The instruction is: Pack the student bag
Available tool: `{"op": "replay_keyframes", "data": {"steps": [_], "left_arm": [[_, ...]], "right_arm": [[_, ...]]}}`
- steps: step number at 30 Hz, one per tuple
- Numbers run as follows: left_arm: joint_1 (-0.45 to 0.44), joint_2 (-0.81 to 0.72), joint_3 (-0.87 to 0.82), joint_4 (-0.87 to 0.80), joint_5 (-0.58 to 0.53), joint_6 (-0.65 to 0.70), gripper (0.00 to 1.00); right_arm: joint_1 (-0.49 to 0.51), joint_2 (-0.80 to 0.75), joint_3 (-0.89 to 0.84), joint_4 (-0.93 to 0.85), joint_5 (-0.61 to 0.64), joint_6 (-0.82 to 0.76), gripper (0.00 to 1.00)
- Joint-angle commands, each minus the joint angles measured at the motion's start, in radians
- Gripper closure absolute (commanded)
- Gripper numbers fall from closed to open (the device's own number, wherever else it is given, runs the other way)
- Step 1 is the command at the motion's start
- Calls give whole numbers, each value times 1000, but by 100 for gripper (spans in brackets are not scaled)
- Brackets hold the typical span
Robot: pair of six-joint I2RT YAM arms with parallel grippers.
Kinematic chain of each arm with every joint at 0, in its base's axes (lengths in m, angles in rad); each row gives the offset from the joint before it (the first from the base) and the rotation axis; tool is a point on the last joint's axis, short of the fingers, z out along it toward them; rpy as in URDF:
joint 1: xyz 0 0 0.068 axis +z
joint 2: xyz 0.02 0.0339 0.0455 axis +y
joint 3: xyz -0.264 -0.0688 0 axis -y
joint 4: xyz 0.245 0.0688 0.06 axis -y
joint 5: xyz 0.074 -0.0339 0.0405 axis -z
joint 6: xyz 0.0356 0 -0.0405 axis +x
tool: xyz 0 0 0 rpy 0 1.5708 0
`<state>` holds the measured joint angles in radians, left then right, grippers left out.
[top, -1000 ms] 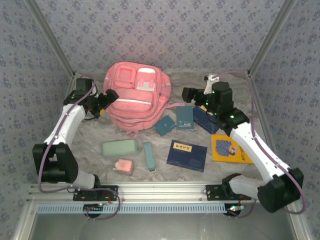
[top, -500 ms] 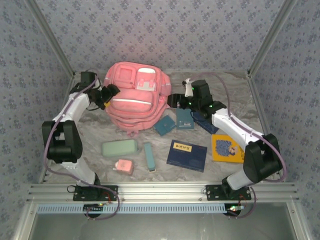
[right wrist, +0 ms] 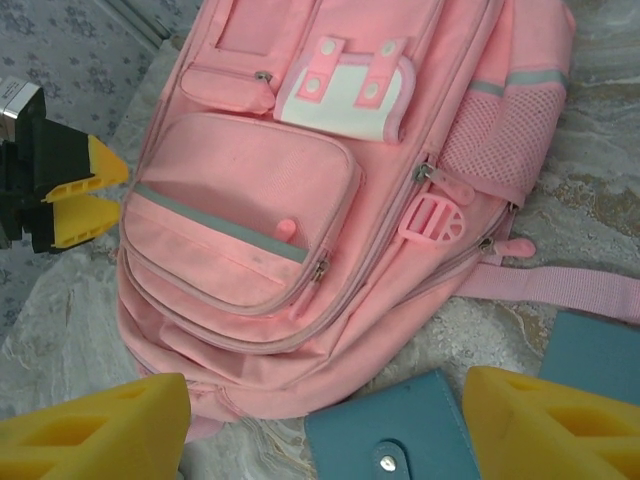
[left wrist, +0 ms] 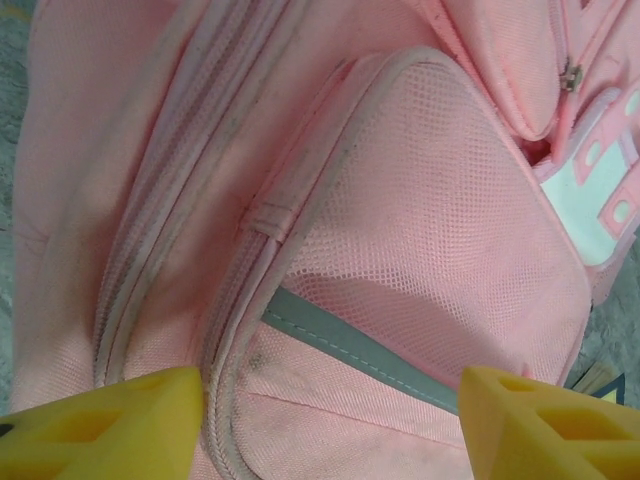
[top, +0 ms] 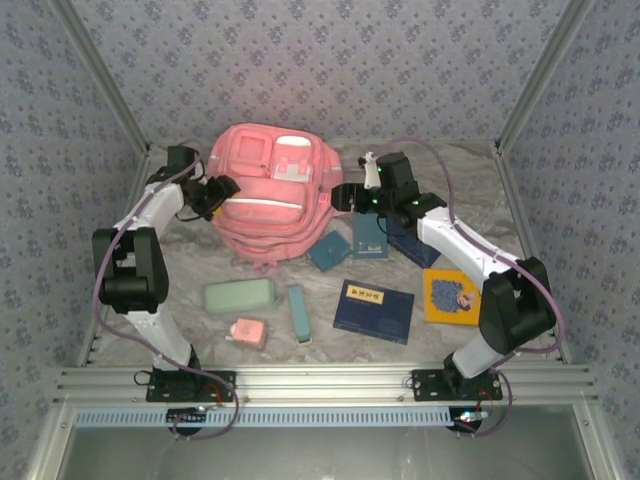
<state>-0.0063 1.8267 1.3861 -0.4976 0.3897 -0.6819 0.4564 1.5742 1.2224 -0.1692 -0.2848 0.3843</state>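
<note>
While the student bag lies flat at the back of the worktop, long axis running near to far, the left jaws gape empty just beside its left flank, closer than the wide, empty right jaws off its right side.

No lettering can be read anywhere. The dark blue book on the counter carries a small yellow label near its top edge, and the dark marks on it are too small to make out. The yellow book just beside it has a cartoon figure printed on its cover, and any title there is blurred. The white flap on the student bag, crossed by two pink snap tabs, is plain.
</note>
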Motion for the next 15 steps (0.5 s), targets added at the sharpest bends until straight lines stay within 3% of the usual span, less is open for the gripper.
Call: {"op": "replay_keyframes", "data": {"steps": [1,8,15], "left_arm": [[-4,28,-12,32,43,-2,34],[-4,38,-51,37,43,-14,39],[-3,-7,-50,-19,-26,21,31]], "right_arm": [[2,12,25,-33,-13,-19,28],[2,20,22,-23,-24,-30,29],[1,10,23,-38,-27,-52,28]]}}
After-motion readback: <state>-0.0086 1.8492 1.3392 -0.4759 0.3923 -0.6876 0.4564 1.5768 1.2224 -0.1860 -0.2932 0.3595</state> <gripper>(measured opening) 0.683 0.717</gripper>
